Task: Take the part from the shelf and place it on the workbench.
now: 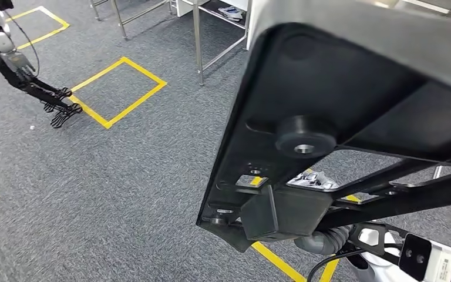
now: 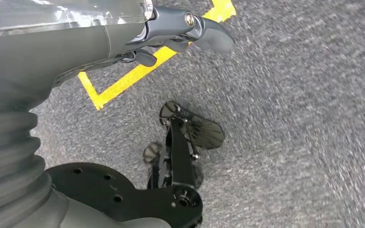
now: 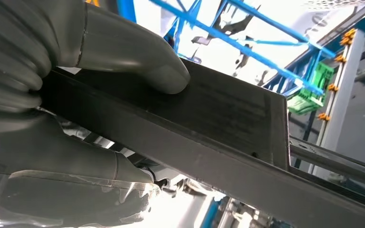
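Right hand (image 3: 76, 118) gripping black part (image 1: 340, 111), long axis tilted

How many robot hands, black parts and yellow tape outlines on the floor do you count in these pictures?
Robot hands: 2 (left hand, holding nothing; right hand, gripping the part)
Black part: 1
Yellow tape outlines: 4, three of them cut off by the picture edge or the part
Total: 7

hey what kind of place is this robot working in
Likely a factory or workshop floor: grey carpet with yellow tape boxes, metal racks, and blue framing behind the black part that the right hand grips.
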